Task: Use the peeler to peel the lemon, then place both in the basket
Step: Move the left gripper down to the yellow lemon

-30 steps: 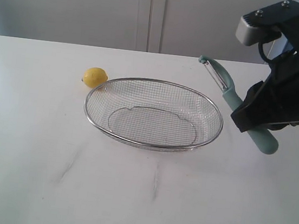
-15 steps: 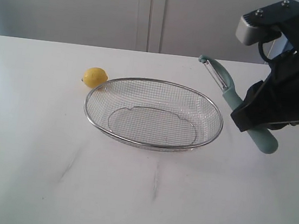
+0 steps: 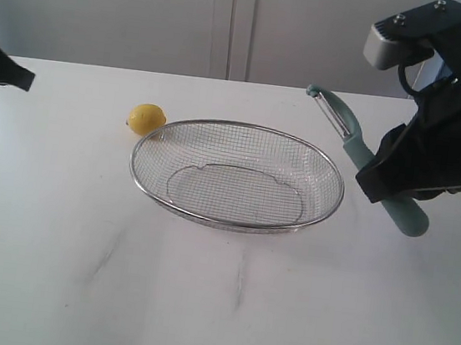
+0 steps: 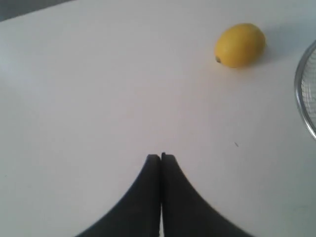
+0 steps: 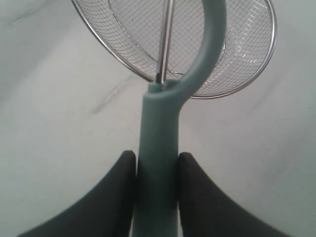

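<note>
The yellow lemon rests on the white table just outside the far-left rim of the wire basket. In the left wrist view the lemon lies ahead of my left gripper, which is shut with nothing in it. That gripper shows at the far left edge of the exterior view. My right gripper is shut on the handle of the teal peeler. It holds the peeler in the air beside the basket's right rim, blade end pointing up and left.
The white table bears faint grey smudges in front of the basket. A pale wall with a vertical seam stands behind the table's far edge. The right arm's black body hangs over the right side.
The tip of my left gripper has come into the exterior view at the far left edge. The right arm, peeler, lemon and basket have not moved.
</note>
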